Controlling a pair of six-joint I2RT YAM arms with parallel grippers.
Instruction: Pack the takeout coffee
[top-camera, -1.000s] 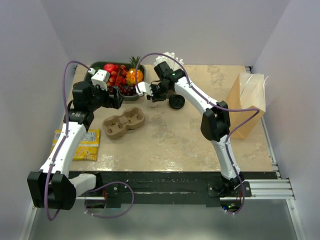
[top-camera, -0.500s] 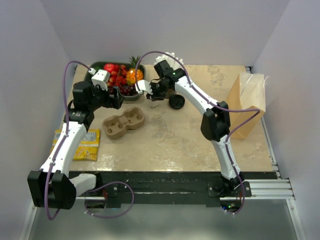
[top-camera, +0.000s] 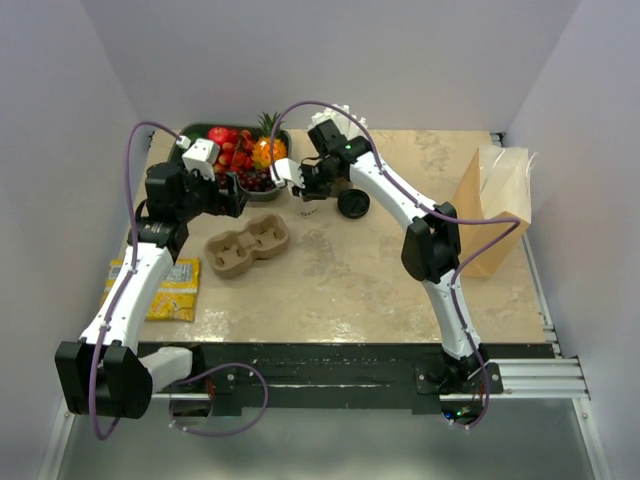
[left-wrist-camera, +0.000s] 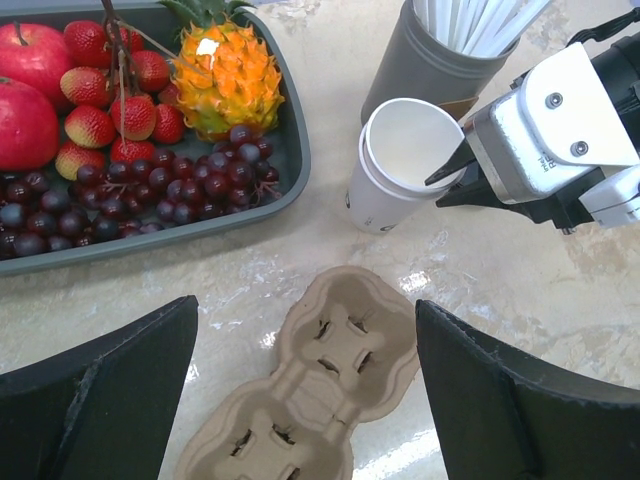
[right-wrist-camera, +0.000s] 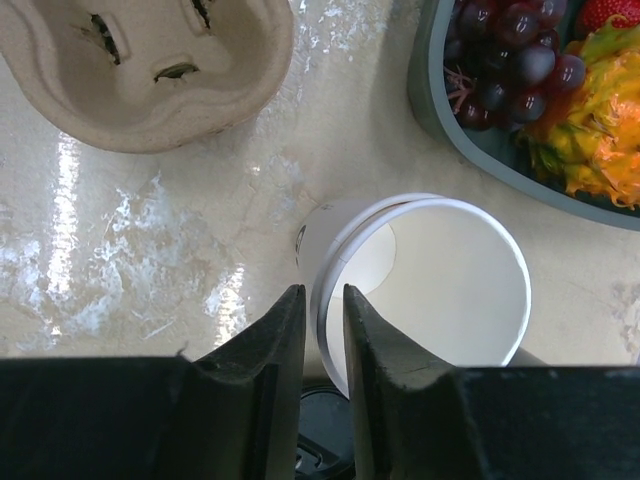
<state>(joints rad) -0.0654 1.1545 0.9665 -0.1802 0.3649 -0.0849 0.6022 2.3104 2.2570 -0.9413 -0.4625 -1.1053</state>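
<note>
My right gripper (right-wrist-camera: 323, 300) is not yet closed on the wall of the small white paper cup (right-wrist-camera: 450, 280) at its rim, one finger inside the mouth and one outside; the cup sits on the table (top-camera: 400, 270) just beside the grey tray of fruit (left-wrist-camera: 290, 150) and the grey cup of white straws (left-wrist-camera: 420, 65), and it seems to lean. Its round black plastic lid (top-camera: 352, 205) lies apart on the table, so the coffee is unlidded. The hold will be on thin paper only; I judge that squeezing hard could buckle the rim, while a light grip could let the cup swing or slip on a lift. A second rim shows inside the first; if these are nested cups, they might separate. A careless swing could knock the straws over. My left gripper (left-wrist-camera: 305, 305) hangs spread wide above the brown pulp two-cup carrier (left-wrist-camera: 330, 390); crossing there risks a collision between my arms.
</note>
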